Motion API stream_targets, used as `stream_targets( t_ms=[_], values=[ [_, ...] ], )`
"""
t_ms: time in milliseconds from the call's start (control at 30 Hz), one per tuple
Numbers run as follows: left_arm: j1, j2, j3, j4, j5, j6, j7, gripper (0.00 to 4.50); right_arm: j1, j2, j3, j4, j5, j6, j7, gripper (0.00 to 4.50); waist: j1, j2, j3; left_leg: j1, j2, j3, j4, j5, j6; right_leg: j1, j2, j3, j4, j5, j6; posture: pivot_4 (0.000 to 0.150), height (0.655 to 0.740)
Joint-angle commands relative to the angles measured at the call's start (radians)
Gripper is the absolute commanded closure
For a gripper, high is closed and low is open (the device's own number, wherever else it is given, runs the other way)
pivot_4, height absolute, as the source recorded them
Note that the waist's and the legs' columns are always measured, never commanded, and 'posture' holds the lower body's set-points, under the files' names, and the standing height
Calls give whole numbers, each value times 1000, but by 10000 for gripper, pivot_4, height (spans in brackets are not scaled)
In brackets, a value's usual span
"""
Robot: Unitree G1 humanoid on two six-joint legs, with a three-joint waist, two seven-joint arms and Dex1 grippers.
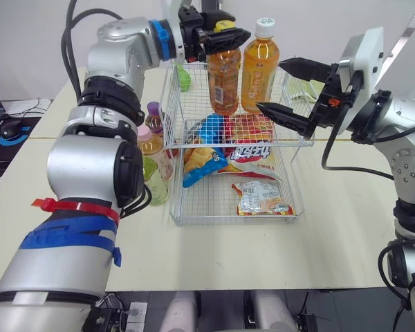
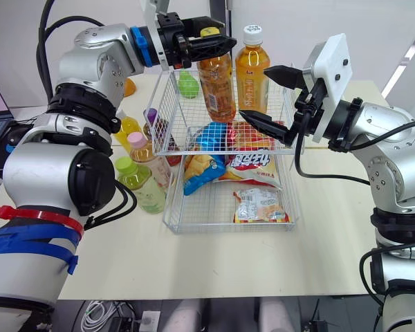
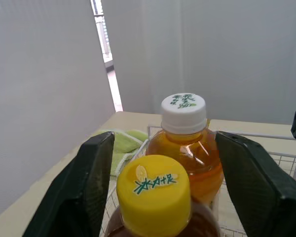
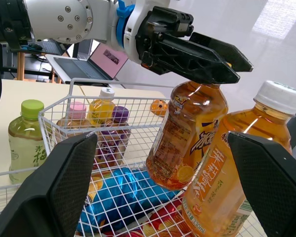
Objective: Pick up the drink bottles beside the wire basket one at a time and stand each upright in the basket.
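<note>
One yellow-capped bottle (image 3: 153, 195) leans between spread fingers of left gripper (image 3: 165, 143)

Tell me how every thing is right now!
Left pincer: open, around the yellow cap.
Right pincer: open, empty.
Yellow-cap bottle: tilted in the wire basket.
White-cap bottle: upright in the basket.
Bottles beside the basket: upright on the table.
Snack bags: lying in the basket.

Location: office-type lab room. Indicators: plain white walls (image 3: 39, 98), pale worktable (image 1: 332, 235), open laptop (image 4: 107, 60) on a side desk (image 4: 64, 63), computer mouse (image 1: 14, 129) on a blue pad (image 1: 1, 139).
</note>
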Motion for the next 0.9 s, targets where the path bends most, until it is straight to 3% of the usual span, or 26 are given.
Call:
stream_targets(
  t_ms=[33,333,567,733,900],
  values=[
    [-12,23,19,-41,-7,0,1,441,-5,-15,-28,-24,2,-17,7,0,0,0,0,0,0,0,0,0,0,0,0,0,0,0,0,1500,7400],
    [5,106,40,-129,-40,93,-31,441,-12,-8,-19,-11,0,-26,26,0,-3,0,0,0,0,0,1,0,0,0,0,0,1,0,0,1500,7400],
    [93,293,127,-421,-155,392,-27,441,-26,-3,-15,-6,22,-17,59,0,-20,0,0,0,4,-1,0,0,0,0,0,0,1,0,0,1500,7400],
    [274,416,207,-702,-216,558,68,441,-42,13,-11,3,60,-9,99,0,-23,1,0,0,7,-1,0,0,0,0,0,1,2,0,0,1500,7400],
    [609,511,420,-975,-260,638,233,441,-72,45,9,34,80,-20,140,0,-26,1,-1,2,8,0,1,0,0,0,0,4,5,0,0,1500,7400]
  ],
)
